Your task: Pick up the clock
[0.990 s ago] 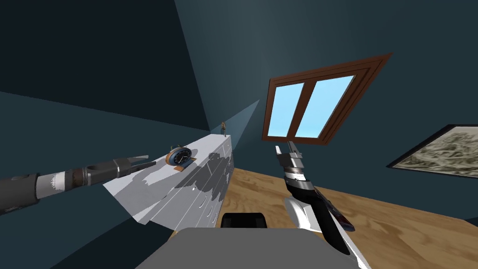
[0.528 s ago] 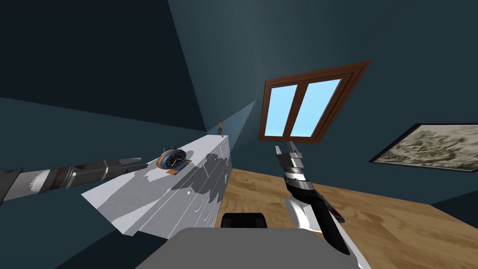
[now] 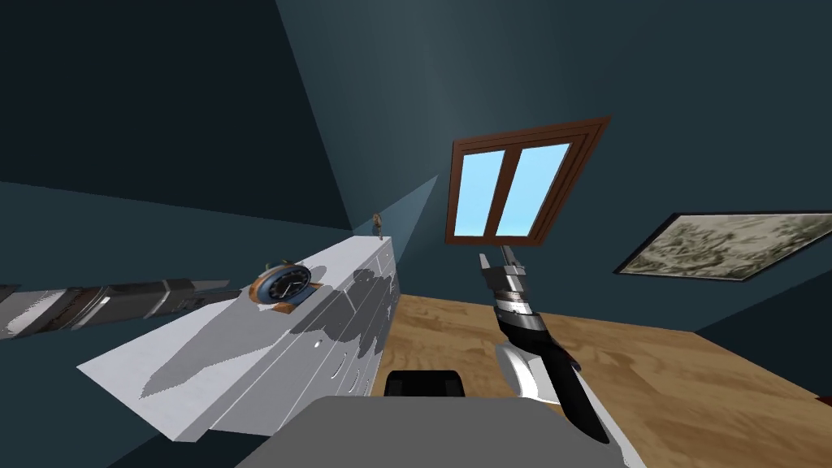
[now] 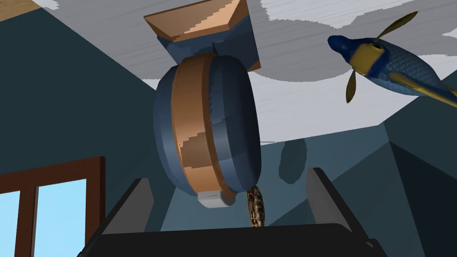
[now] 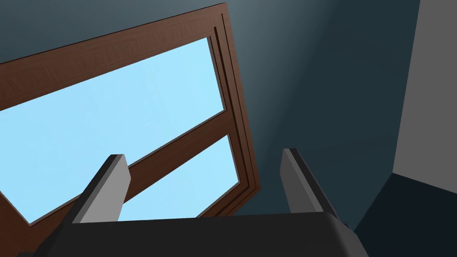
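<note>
Approach step, I judge: the left jaws are hovering apart just left of the clock (image 3: 280, 286), which is standing on the dresser (image 3: 244, 357). Next they need advancing around its rim before closing.

The clock (image 3: 280, 286) stands on the dresser (image 3: 187, 357) top. A figurine (image 3: 377, 223) stands at the dresser's far end.

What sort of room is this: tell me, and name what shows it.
Likely a bedroom or living room: a white chest of drawers bearing a clock, a wood-framed window, a framed picture, wooden floor.
</note>
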